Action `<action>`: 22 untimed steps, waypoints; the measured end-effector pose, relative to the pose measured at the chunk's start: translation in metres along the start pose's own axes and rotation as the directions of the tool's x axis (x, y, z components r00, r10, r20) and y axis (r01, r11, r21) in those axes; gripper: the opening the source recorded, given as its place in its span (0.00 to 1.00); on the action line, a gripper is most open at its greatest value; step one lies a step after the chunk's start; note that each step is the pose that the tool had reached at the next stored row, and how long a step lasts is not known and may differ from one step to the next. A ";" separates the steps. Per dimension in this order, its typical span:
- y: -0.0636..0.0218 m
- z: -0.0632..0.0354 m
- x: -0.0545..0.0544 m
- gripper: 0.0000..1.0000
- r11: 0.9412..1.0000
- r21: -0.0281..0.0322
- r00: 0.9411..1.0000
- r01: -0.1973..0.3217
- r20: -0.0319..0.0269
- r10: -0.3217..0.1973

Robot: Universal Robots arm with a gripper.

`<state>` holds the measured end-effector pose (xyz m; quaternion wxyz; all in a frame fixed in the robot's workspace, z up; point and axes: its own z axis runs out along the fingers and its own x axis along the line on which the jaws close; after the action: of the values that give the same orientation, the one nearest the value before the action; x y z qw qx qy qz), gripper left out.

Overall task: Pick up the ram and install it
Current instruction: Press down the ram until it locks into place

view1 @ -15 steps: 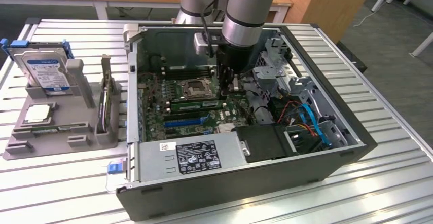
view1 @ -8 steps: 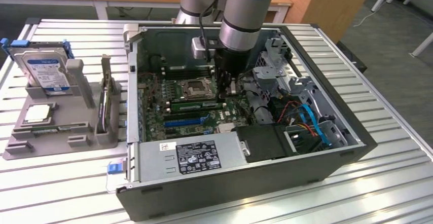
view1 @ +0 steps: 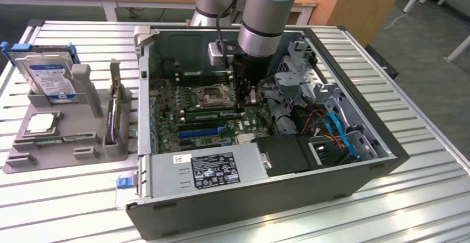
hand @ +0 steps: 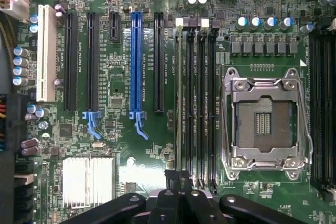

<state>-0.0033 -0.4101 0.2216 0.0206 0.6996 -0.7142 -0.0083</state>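
**RAM install — pincer down inside the case, stick at the slots**

Open computer case (view1: pixel 257 199) lying on its side on the slatted tabletop (view1: pixel 411 210). Arm reaching straight down into it, over the motherboard (view1: pixel 198 127).

Pincer (hand: pixel 181 179) clenched, fingers drawn together; no clear view of anything clamped between them. Positioned over the end of the memory slots (hand: pixel 202 103), between the blue expansion slot (hand: pixel 136 61) and the empty processor socket (hand: pixel 265 119).

RAM (hand: pixel 180 98): in the wrist view, a thin edge standing in the slot of that bank farthest from the socket, directly ahead of the pincer. In the exterior view a green stick lying along the board just beside the socket, below the arm. So: stick carried over and delivered to the slot. Judged as late stage — pick-up done, placement done or nearly so.

Cannot tell whether fully seated or whether the slot latches have snapped shut; cannot tell whether pincer tips touch the stick's top edge or hang just above it.

Left, as judged: confirmation of full seating, then withdrawal.

Off to the exterior view's left: grey parts holder (view1: pixel 66 138) with hard drive (view1: pixel 52 78) and an upright card (view1: pixel 114 108), untouched.
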 end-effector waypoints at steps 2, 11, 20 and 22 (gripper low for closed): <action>0.0004 -0.0079 0.000 0.11 1.000 0.001 1.000 -0.001 0.002 0.001; 0.0317 -0.0174 0.001 0.11 1.000 0.001 1.000 -0.003 0.000 0.003; 0.0728 -0.0157 0.002 0.11 1.000 0.001 1.000 -0.003 -0.011 0.003; 0.0819 -0.0153 0.002 0.11 1.000 0.001 1.000 -0.004 -0.013 0.004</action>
<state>-0.0845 -0.4099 0.2402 0.0250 0.6983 -0.7154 -0.0033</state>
